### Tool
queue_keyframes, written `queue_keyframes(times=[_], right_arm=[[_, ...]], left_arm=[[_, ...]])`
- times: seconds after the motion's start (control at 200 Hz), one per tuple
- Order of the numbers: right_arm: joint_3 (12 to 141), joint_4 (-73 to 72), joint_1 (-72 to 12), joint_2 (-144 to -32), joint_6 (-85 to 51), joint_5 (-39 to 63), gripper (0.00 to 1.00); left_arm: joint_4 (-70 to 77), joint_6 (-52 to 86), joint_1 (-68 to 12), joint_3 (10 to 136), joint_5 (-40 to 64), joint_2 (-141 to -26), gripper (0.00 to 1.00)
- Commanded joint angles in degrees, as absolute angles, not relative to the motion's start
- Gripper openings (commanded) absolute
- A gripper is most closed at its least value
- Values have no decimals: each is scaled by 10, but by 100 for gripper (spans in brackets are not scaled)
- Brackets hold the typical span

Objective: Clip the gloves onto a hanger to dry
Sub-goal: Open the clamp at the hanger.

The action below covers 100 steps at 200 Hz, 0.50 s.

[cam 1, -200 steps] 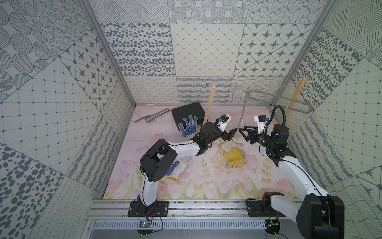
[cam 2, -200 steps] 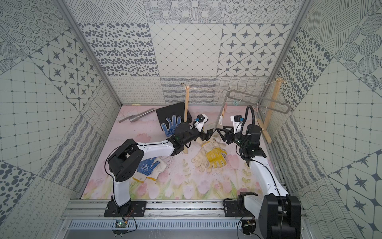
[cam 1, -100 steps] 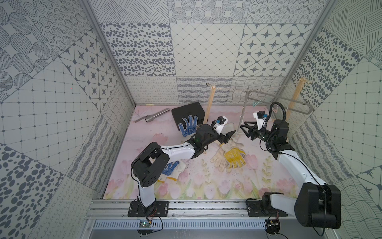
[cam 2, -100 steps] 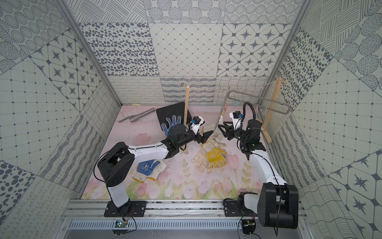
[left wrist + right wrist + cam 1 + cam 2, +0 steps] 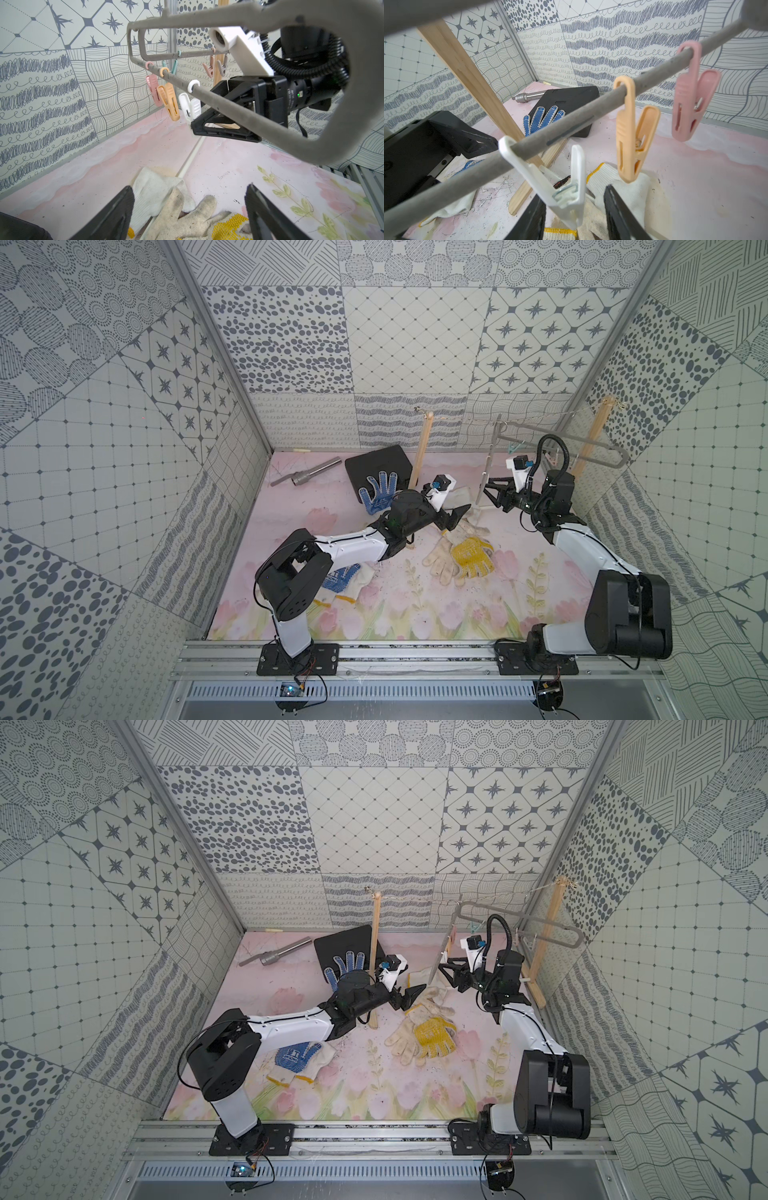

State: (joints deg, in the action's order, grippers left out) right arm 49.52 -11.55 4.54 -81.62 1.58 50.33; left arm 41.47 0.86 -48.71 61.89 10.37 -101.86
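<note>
**Hanger** [image 5: 571,117]: grey, hung from the string between two wooden posts [image 5: 422,452] at the bench's far right corner. Its lower rod carries a white peg [image 5: 578,176], an orange peg [image 5: 631,133] and a pink peg [image 5: 689,97], all empty.

**Gloves:** none clipped.
- Yellow-dotted glove [image 5: 471,558] and cream glove [image 5: 440,562] overlap mid-bench.
- White glove [image 5: 457,495] lies below the hanger.
- Blue-dotted glove [image 5: 380,491] lies on the black pad [image 5: 374,460] by the far edge.
- Second blue-dotted glove [image 5: 343,576] lies toward the near left corner, partly under the left arm.

**Right gripper** [image 5: 491,492]: raised at the rod. Its jaws stand half apart either side of the white peg, low, about its spring. No squeeze is evident.

**Left gripper** [image 5: 455,517]: jaws wide, empty, low over the mid-bench gloves.

**Step in hand, as judged:** opening the white peg.

**Handling note:**
- Press the two upper arms above the spring, not the mouth.
- Square the jaws to the tilted peg so it does not slide along the rod.
- Hold it open until a glove cuff sits fully in the mouth.
</note>
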Motion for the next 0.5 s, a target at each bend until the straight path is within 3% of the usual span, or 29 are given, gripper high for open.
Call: queue_keyframes(times=[0.0,0.245,0.495], right_arm=[[513,-166,46,-833,32,541,46],[514,-209,47,-865,31,583,39],[487,-288,47,-871,-16,598,31]], left_arm=[[405,10,-472,622,138,-1008,86],[370,24,-444,631,202,-1000,85],[371,85,-402,652,337,-1007,83]])
